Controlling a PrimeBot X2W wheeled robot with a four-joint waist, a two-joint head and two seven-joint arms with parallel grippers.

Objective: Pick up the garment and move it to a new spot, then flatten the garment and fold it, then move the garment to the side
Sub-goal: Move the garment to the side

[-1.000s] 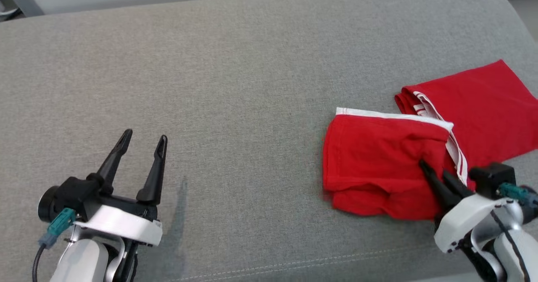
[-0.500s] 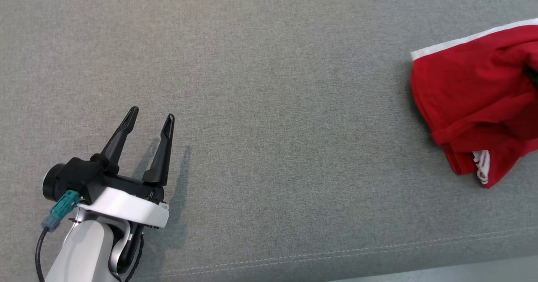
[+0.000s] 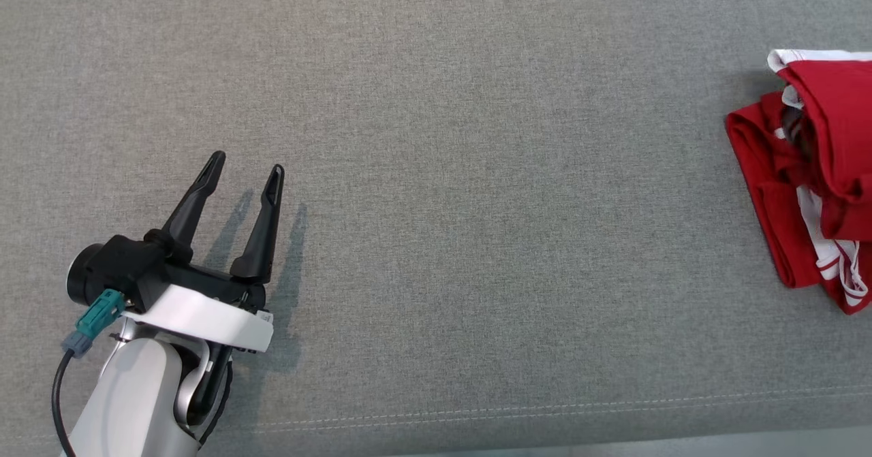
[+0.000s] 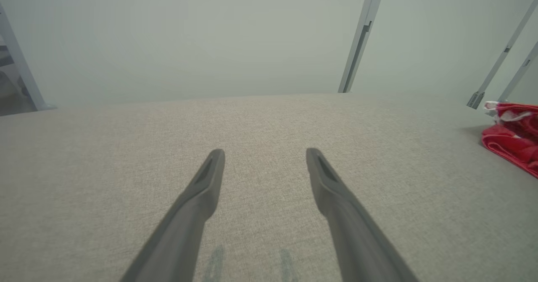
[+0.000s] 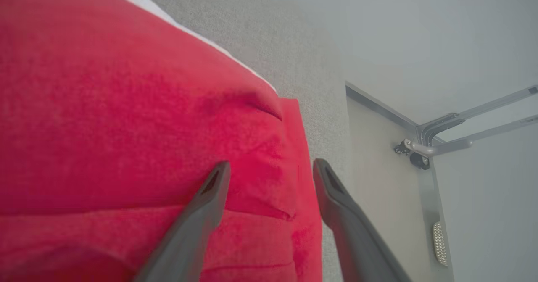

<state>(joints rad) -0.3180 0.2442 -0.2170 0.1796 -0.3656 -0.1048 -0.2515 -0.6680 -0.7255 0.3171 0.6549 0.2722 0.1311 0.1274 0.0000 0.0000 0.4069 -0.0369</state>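
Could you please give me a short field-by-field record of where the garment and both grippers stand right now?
surface: grey fabric surface
garment: red garment with white trim, folded into a packet at the right edge of the head view, lying on top of another folded red garment
left gripper: left gripper open, fingers apart over bare fabric, well away from the garment
right gripper: right gripper open, fingers spread right over the red cloth, nothing pinched
fold: not flat or tidy
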